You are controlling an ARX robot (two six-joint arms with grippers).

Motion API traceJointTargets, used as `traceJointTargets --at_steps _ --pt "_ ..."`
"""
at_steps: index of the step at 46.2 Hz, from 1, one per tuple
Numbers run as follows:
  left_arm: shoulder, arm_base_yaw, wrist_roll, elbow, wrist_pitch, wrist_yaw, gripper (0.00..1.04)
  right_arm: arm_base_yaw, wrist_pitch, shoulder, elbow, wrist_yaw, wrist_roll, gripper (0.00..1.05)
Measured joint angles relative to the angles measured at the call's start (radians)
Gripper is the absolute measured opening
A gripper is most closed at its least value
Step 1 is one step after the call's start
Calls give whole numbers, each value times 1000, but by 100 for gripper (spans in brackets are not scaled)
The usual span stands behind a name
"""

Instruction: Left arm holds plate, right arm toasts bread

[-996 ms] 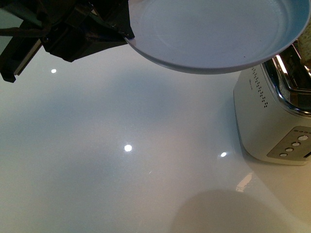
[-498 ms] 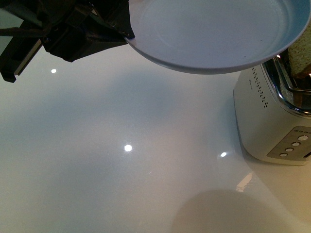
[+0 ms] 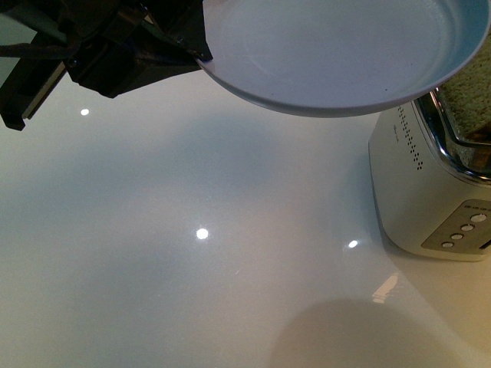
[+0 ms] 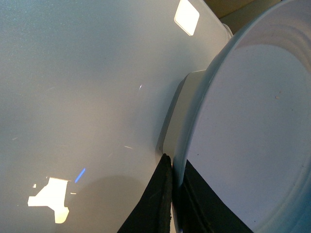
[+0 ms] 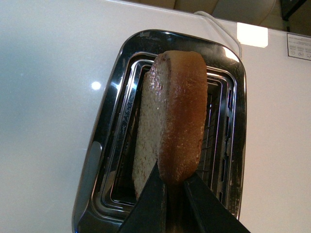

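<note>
My right pincer [image 5: 172,183] clamped the bread [image 5: 175,111], which hung straight beyond its tips, long axis lined up with the toaster [image 5: 104,145] slot (left pincer [image 4: 175,204] gripped the plate [image 4: 252,136]).

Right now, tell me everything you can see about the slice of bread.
The bread is one brown slice: speckled tan crumb, darker golden-brown crust. It stands on edge, lower end in the chrome slot of the white toaster. The right gripper pinches its crust edge. In the front view, the plate partly hides it.
</note>
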Motion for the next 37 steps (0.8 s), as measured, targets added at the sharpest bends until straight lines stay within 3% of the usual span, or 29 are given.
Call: traceJointTargets --at_steps 17,27,37 --pt "0 0 0 0 0 0 3 6 35 37 -44 -13 9 4" --pt "0 0 0 0 0 0 3 -13 49 11 -82 -32 20 44" --pt "0 0 0 0 0 0 3 -38 37 -102 -105 -93 19 70"
